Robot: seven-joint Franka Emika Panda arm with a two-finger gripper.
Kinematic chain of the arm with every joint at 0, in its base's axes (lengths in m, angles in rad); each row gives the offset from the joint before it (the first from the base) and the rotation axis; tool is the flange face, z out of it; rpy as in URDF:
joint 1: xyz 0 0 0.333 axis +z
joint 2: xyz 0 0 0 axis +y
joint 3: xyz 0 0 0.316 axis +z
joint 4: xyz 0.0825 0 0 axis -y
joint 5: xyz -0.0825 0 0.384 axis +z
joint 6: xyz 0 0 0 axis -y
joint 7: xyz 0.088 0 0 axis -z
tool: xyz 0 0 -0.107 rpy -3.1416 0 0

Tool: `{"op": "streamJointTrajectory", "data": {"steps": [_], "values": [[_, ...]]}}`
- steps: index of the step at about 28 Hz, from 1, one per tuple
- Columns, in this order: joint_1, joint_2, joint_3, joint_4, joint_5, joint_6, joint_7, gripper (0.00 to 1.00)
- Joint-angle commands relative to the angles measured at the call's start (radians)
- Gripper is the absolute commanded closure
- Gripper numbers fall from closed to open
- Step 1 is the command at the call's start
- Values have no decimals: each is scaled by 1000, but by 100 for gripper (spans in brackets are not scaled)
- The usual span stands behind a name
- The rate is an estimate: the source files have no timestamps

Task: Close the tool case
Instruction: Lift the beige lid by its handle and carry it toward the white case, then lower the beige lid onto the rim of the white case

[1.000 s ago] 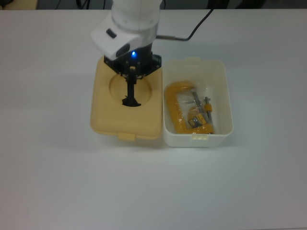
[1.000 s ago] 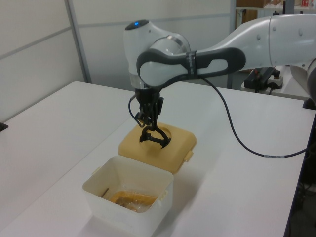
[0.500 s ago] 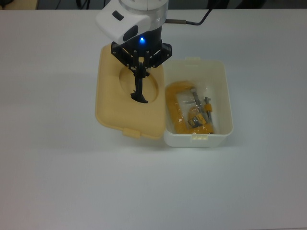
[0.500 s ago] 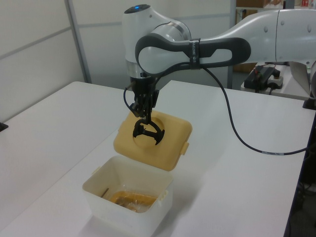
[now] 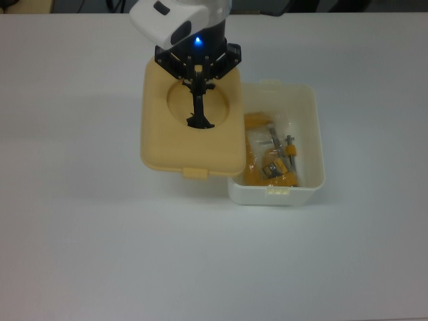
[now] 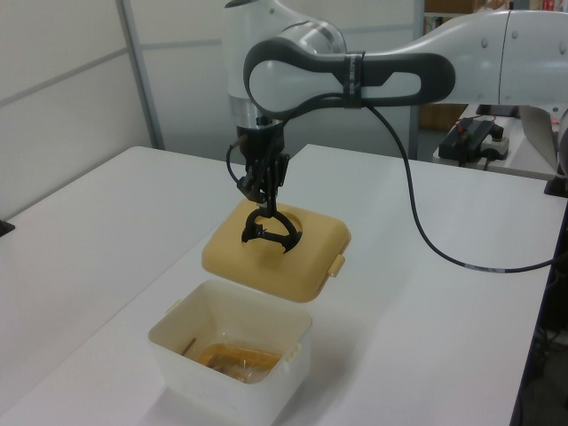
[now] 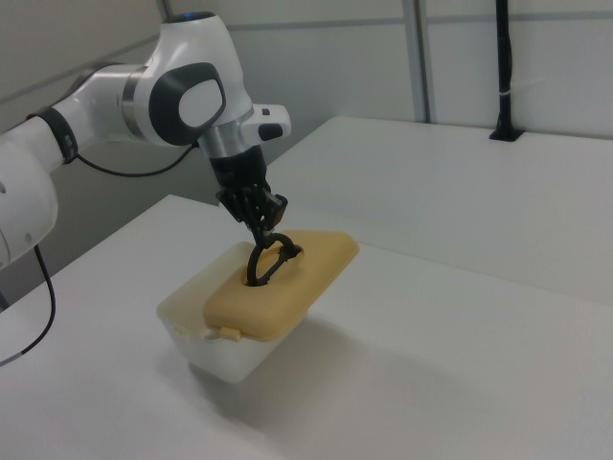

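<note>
holding tan lid (image 5: pixel 190 137) by black handle (image 5: pixel 199 110), your tool (image 5: pixel 198 87) stays clenched, lid lifted off worktop (image 5: pixel 80 234), overlapping the top view's left edge of white tub (image 5: pixel 311 144); yellow c-clamp (image 5: pixel 267 170) inside tub.

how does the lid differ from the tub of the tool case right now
The lid is tan; the tub is white. The lid hangs in the air, lifted by its black handle in the gripper; the tub rests on the table. The lid is shallow with a round recess; the tub is deep and holds a wrapped yellow C-clamp. Both are rounded rectangles with a latch tab.
</note>
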Motion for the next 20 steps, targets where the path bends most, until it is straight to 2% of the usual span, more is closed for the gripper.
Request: {"op": "streamJointTrajectory", "data": {"steps": [1, 5, 10, 20], "values": [[3, -16, -32, 10, 42, -45, -48, 100], [17, -15, -23, 10, 41, -35, -37, 100], [81, 0, -27, 10, 35, -18, -28, 100], [138, 14, -23, 8, 29, 44, 36, 100]]}}
